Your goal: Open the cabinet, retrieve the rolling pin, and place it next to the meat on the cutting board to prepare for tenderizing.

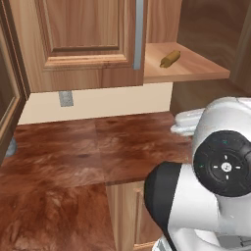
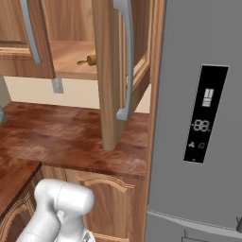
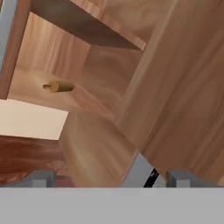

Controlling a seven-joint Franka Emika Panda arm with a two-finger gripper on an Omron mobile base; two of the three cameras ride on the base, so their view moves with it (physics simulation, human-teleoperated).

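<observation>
**Cabinet open, rolling pin waiting on the shelf**

Reddish-brown countertop (image 1: 88, 157) runs under the wall cabinet (image 1: 83, 39) in the left base view. We see its left door shut, a grey bar handle (image 1: 139, 34) at its edge, and the right side open onto a pale shelf (image 1: 196, 68). On that shelf lies the rolling pin (image 1: 170, 59), on its side, near the front edge and apart from the walls.

From the right base view, we look past the swung-open door (image 2: 111, 71) and its curved handle (image 2: 126, 56) to the same pin (image 2: 88, 60) on the shelf. Beside the cabinet stands a grey refrigerator (image 2: 198, 118) whose dark panel reads "88"; no other writing is legible.

In the hand view, the gripper (image 3: 111, 179) has its fingers spread wide, holding nothing, close to the open door's lower edge. The pin (image 3: 59, 87) sits deeper in, well apart from the fingertips.

We judge it light, rigid and smooth, and prone to roll. We would close across the thick middle barrel, not the narrow knobs.
</observation>
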